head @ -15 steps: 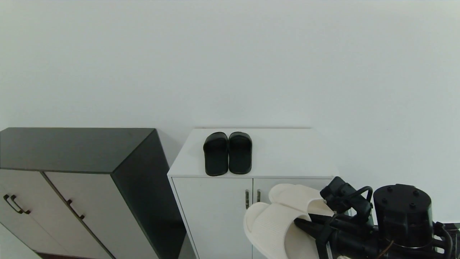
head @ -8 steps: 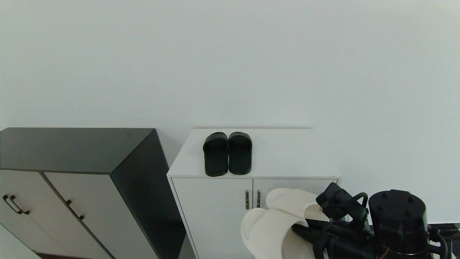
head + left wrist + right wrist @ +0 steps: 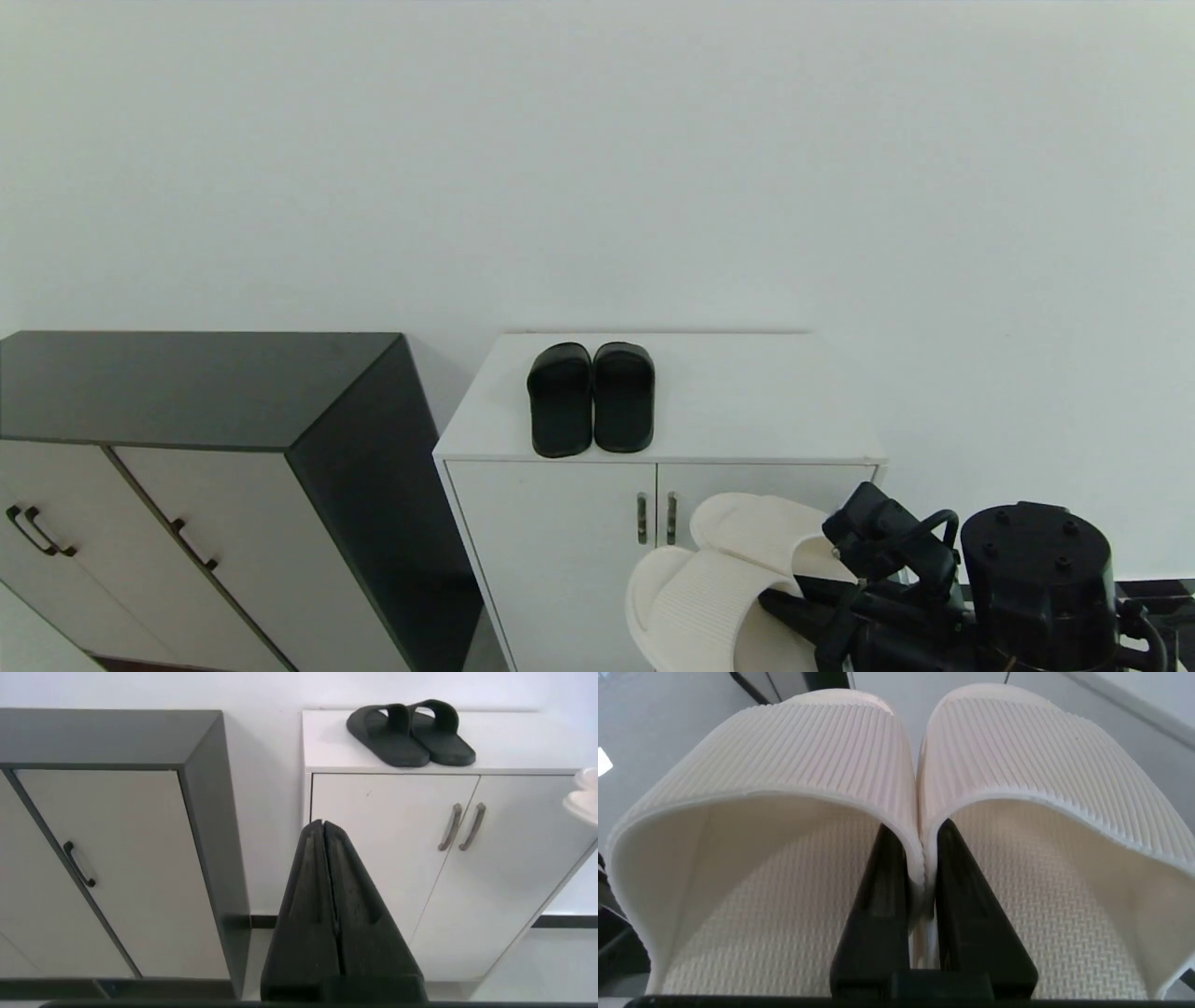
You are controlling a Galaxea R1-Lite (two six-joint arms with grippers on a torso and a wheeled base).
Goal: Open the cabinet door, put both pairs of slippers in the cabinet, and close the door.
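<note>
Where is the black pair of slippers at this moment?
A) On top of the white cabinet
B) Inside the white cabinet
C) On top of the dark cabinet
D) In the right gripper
A: the black slippers lie side by side on the top of the white cabinet, whose doors are shut, while the right gripper is clamped on the cream slippers.

The white cabinet (image 3: 747, 401) stands with both doors (image 3: 551, 560) closed. A pair of black slippers (image 3: 591, 397) lies side by side on its top, at the front edge. A pair of ribbed cream slippers (image 3: 719, 588) hangs before the doors, their inner walls pinched together in the right end effector (image 3: 918, 845).
</note>
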